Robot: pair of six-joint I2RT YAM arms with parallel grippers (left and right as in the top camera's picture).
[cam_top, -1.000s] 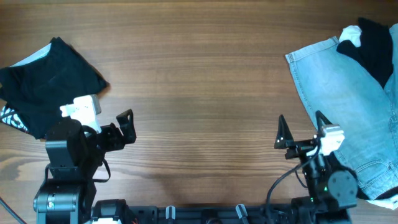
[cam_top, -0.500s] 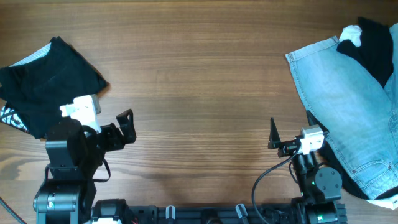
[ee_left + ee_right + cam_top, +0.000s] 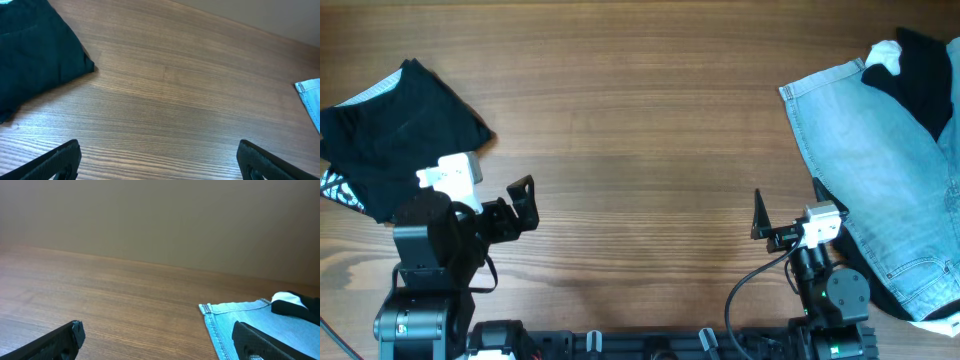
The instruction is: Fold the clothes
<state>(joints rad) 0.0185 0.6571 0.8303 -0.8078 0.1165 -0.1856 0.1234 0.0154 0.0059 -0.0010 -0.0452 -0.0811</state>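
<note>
We see clothes at both ends of the wooden surface (image 3: 640, 120). On the left side lies the black garment (image 3: 405, 130). It is folded in a rough, flat square, and a pale strip shows along its far left edge. On the right side lies the blue denim (image 3: 880, 170). It is spread out fairly flat and runs off the side of the overhead view. Another black piece (image 3: 925, 70) lies on the denim's far corner, with a small white bit (image 3: 885, 55) next to it.

The left jaws are spread wide with nothing between them. They hang over bare wood, near the black garment's corner but not touching it. The right jaws are spread wide too and hold nothing. They are near the denim's hemmed edge, also apart from it.

We think the black garment is light, soft and floppy. It will sag and slide when we lift it, so a corner or the trimmed edge looks like the best place to pinch. We think the denim is thicker and heavier, and it should keep a fold better. Its stitched hem near the right jaws looks like a good, strong place to hold. No folding has started on the denim.
</note>
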